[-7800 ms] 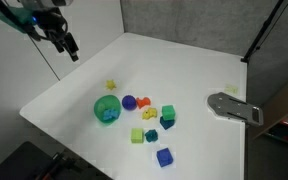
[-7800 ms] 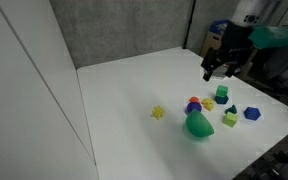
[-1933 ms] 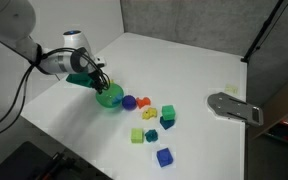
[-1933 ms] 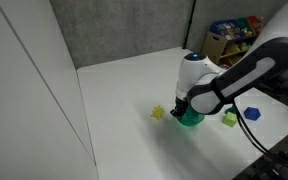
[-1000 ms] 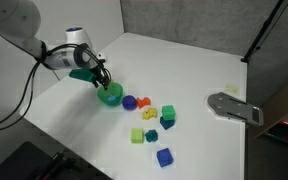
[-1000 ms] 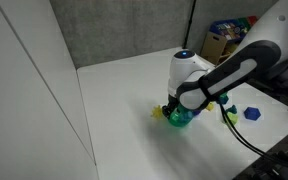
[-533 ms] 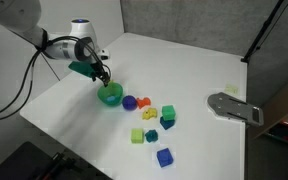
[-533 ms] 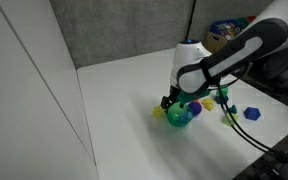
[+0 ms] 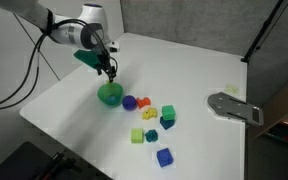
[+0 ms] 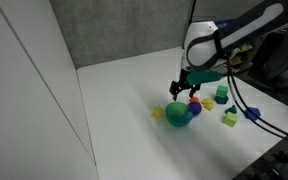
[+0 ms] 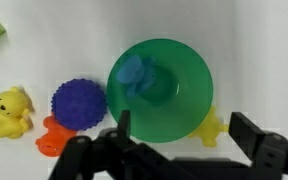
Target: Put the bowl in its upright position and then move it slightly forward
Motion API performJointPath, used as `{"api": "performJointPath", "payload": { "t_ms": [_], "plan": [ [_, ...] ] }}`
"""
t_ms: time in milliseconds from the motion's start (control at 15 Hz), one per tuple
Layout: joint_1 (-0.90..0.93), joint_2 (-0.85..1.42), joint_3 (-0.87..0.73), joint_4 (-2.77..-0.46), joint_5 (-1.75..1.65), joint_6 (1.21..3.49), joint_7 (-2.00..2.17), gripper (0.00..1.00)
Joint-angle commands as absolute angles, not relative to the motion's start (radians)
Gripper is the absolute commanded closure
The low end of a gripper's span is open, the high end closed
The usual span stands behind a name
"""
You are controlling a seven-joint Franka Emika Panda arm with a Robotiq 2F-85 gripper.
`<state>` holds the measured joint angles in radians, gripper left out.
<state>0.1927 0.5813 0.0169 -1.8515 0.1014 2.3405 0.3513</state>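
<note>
Claw higher now, clear of bowl

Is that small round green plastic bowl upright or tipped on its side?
Upright, it seems: the wrist view looks down into the bowl, its rim a full circle.

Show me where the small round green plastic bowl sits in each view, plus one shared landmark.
In an exterior view: the small round green plastic bowl, left of centre.
In an exterior view: bowl right of centre.
Wrist view: bowl at centre, large.
Landmark: the small purple ball beside it in all three.
</note>
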Motion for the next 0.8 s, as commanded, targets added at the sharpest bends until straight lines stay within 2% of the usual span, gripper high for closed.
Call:
{"api": "performJointPath", "payload": {
  "t_ms": [0, 733],
  "plan": [
    [0.161, 0.474, 0.006, -1.915, 0.094, 2.27, 0.339, 0.0],
    [0.086, 0.118, -0.009, -2.204, 0.041, 2.194, 0.253, 0.0]
  ]
}}
